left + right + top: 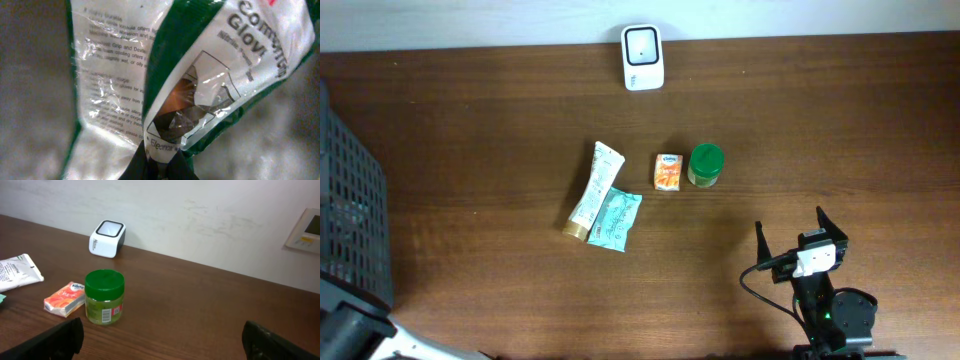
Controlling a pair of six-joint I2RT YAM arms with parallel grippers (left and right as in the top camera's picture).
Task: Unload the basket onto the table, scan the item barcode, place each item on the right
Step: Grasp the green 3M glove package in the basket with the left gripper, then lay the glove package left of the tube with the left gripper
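Close in front of your left wrist camera is a glove packet [210,70], a green and white plastic bag with a clear window. It fills that view over a blurred grey background, and the overhead view does not show it. Your left gripper [159,167] is clamped on a gathered fold near the packet's middle. Expect it to be light, soft and floppy, with glossy film that may slip. A pinch on one fold will likely let the rest sag and twist. No barcode shows on this face, so you may have to turn it toward the scanner [642,43] at the far edge of the table [470,120]. Your right gripper [790,225] is spread wide and empty.
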